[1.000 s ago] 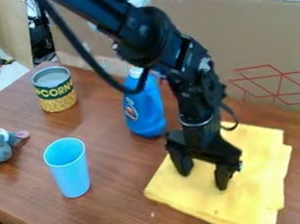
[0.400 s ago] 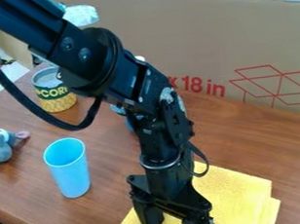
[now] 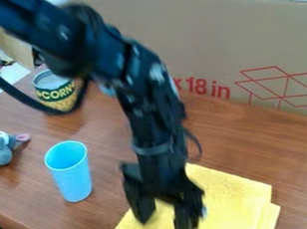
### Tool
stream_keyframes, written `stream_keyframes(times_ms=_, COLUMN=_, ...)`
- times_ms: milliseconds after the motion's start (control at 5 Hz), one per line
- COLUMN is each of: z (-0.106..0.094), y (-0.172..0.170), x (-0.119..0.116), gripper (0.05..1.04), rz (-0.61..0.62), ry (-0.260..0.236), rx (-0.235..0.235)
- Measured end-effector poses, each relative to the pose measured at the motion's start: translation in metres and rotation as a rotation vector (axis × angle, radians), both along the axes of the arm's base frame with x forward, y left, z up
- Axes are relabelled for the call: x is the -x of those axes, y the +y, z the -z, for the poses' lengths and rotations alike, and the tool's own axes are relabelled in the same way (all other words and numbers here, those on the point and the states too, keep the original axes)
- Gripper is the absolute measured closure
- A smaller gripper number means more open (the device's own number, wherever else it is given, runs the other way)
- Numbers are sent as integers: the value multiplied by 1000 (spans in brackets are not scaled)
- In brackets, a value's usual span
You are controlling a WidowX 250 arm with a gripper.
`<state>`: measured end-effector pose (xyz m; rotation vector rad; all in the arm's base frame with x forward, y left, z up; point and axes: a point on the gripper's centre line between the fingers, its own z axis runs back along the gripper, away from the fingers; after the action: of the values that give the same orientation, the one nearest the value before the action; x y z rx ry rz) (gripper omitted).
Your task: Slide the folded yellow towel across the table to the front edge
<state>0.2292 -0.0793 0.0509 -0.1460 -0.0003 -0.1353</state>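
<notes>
Tool (image 3: 165,224): fingers spread, I see nothing gripped
Yellow cloth (image 3: 229,198): lying on the tabletop (image 3: 29,196), beneath my tool
Blue cup (image 3: 72,179): upright, apart from the cloth

Bright, diffuse light, soft shadows, faint sheen on the tabletop (image 3: 245,138)

Black arm (image 3: 154,131) over yellow cloth (image 3: 226,195), blue cup (image 3: 72,178)
</notes>
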Motion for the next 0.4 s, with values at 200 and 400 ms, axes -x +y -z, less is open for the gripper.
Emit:
stream_keyframes(times_ms=200, z=-49, y=0, x=-16, gripper=83, rz=45, ry=-85, rx=13)
stream_keyframes(times_ms=400, z=-82, y=9, x=-16, gripper=83, rz=66, ry=-83, rx=-17)
